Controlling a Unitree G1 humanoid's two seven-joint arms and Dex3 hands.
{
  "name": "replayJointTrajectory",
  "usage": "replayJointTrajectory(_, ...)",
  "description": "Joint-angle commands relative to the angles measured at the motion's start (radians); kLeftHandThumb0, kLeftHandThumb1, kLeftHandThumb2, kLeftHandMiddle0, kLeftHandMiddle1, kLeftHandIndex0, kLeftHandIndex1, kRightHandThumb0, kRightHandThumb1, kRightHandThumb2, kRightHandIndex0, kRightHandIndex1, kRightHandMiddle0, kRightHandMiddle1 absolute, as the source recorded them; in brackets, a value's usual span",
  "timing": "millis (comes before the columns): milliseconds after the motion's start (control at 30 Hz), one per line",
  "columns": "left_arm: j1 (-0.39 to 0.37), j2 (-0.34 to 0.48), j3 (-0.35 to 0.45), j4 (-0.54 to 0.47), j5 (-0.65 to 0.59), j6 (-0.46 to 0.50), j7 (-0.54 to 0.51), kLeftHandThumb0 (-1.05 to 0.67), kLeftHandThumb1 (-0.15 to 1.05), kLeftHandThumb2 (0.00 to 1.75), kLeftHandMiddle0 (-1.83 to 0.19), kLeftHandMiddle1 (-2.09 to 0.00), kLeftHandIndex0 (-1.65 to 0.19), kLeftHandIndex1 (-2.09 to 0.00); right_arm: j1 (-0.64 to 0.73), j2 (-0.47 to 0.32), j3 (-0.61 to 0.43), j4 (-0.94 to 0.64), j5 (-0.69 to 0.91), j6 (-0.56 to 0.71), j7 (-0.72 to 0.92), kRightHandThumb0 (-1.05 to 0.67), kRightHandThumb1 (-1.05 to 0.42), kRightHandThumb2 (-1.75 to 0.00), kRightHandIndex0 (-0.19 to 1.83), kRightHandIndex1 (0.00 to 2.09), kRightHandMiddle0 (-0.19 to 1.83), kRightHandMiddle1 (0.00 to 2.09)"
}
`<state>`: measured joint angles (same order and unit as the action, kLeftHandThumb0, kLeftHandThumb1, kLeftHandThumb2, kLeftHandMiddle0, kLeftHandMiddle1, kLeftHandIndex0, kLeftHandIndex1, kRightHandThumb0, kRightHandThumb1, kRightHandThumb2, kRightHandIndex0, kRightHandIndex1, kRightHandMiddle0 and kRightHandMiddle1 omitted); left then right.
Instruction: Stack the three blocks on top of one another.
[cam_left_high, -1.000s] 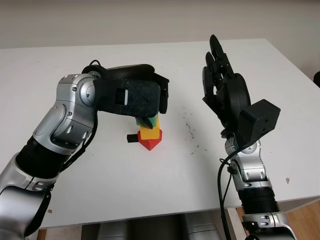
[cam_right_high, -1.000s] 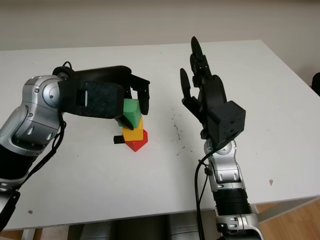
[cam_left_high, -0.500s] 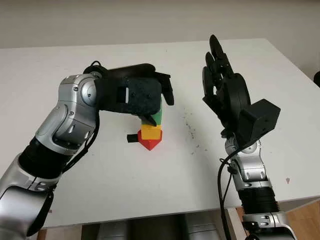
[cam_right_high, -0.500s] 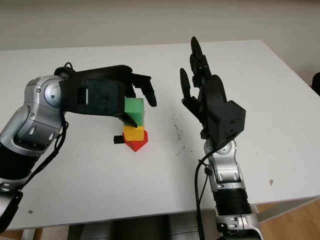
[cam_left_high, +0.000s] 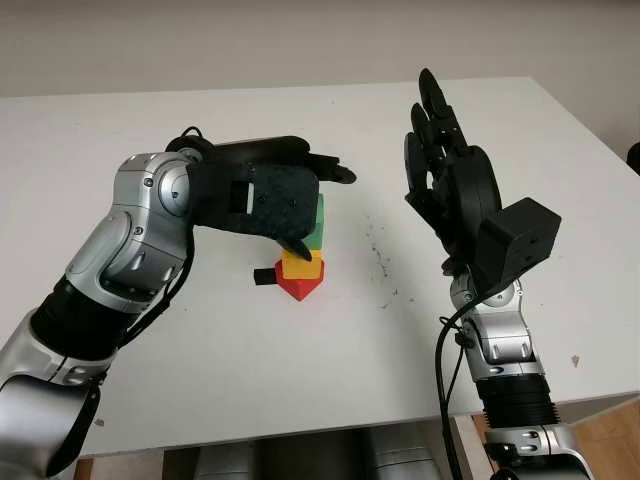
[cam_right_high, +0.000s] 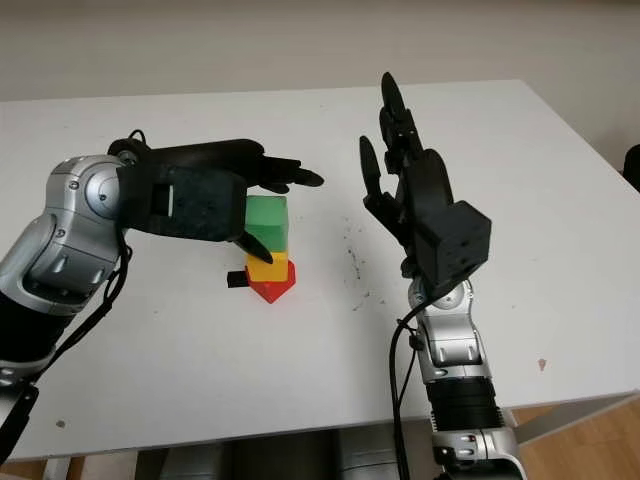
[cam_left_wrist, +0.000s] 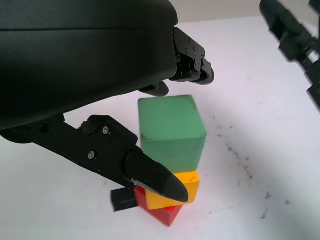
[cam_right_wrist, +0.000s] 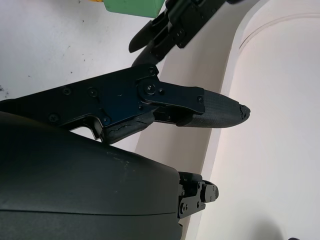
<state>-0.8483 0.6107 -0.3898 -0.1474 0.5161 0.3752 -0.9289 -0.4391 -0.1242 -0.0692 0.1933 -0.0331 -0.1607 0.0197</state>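
Observation:
A green block (cam_right_high: 268, 220) stands on a yellow block (cam_right_high: 268, 267), which stands on a red block (cam_right_high: 270, 290), forming one stack near the table's middle. The wrist view shows the same stack: green block (cam_left_wrist: 171, 131), yellow block (cam_left_wrist: 182, 189), red block (cam_left_wrist: 162, 214). My left hand (cam_right_high: 288, 215) is open around the green block. Its upper fingers (cam_left_wrist: 192, 62) stretch out above and past the block, apart from it, and its thumb (cam_left_wrist: 150, 175) hangs low beside the stack. My right hand (cam_right_high: 395, 150) is open, raised upright to the right of the stack.
A small black piece (cam_right_high: 236, 279) lies on the white table (cam_right_high: 180, 360) against the red block's left side. Dark specks (cam_right_high: 352, 262) mark the table between the stack and the right arm. The table's front edge runs below both arms.
My left hand's fingers have swung up and outward off the green block, letting it go. The green block, tilted in the hand a second ago, now sits squarely on the yellow one.

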Motion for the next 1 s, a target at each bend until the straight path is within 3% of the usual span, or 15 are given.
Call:
replayJointTrajectory(0,-0.046,0.028,-0.012,0.005,-0.001,-0.022,-0.050,-0.64,0.86,0.07,-0.01,-0.05,0.03,-0.02,0.003,-0.003,0.000,-0.016,0.004,-0.003,0.002,-0.74,-1.05,-0.59,0.07,0.06,0.11,0.00)
replayJointTrajectory(100,-0.073,0.045,0.007,0.012,-0.019,-0.023,-0.110,-0.88,0.92,0.08,0.16,-0.01,0.13,-0.01,0.003,-0.001,-0.001,-0.012,0.009,-0.008,0.006,-0.75,-1.05,-0.58,0.07,0.06,0.11,0.00)
replayJointTrajectory(200,-0.090,0.059,0.042,0.006,-0.046,0.019,-0.146,-0.99,1.02,0.09,0.19,0.00,0.18,0.00,0.006,-0.003,0.002,-0.016,0.002,-0.005,0.004,-0.74,-1.05,-0.58,0.08,0.06,0.11,0.00)
replayJointTrajectory(233,-0.089,0.067,0.064,0.001,-0.057,0.027,-0.144,-1.01,1.04,0.15,0.19,0.00,0.19,0.00,0.006,-0.003,0.002,-0.016,0.000,-0.006,0.002,-0.73,-1.05,-0.58,0.08,0.06,0.11,0.00)
replayJointTrajectory(300,-0.072,0.076,0.124,-0.009,-0.086,0.045,-0.110,-1.01,1.04,0.45,0.19,0.00,0.19,0.00,0.007,-0.004,0.001,-0.013,-0.003,-0.008,0.001,-0.73,-1.05,-0.59,0.08,0.06,0.11,0.00)
replayJointTrajectory(367,-0.047,0.063,0.212,-0.013,-0.138,0.083,-0.050,-0.98,1.05,0.64,0.19,0.00,0.19,0.00,0.006,-0.005,0.002,-0.005,-0.007,-0.015,-0.001,-0.73,-1.05,-0.59,0.08,0.06,0.11,0.00)
replayJointTrajectory(433,-0.024,0.049,0.275,-0.019,-0.183,0.106,0.009,-0.95,1.05,0.70,0.19,0.00,0.19,0.00,0.003,-0.006,0.002,0.003,-0.008,-0.022,-0.001,-0.73,-1.05,-0.60,0.08,0.06,0.12,0.00)
replayJointTrajectory(600,0.040,0.023,0.393,-0.069,-0.259,0.137,0.162,-0.90,1.05,0.73,0.19,0.00,0.19,0.00,-0.003,-0.007,0.000,0.020,-0.005,-0.024,0.001,-0.74,-1.05,-0.59,0.09,0.06,0.12,0.00)
replayJointTrajectory(800,0.104,-0.086,0.525,-0.066,-0.380,0.218,0.369,-0.93,1.05,0.70,0.19,0.00,0.19,0.00,-0.012,-0.009,-0.003,0.028,0.023,0.012,0.032,-0.75,-1.05,-0.58,0.05,0.04,0.08,0.00)
replayJointTrajectory(967,0.200,-0.151,0.596,-0.030,-0.446,0.149,0.515,-0.92,1.05,0.69,0.19,0.00,0.19,0.00,-0.016,-0.023,-0.001,0.022,0.045,0.072,0.074,-0.76,-1.05,-0.62,-0.01,0.02,-0.01,0.00)
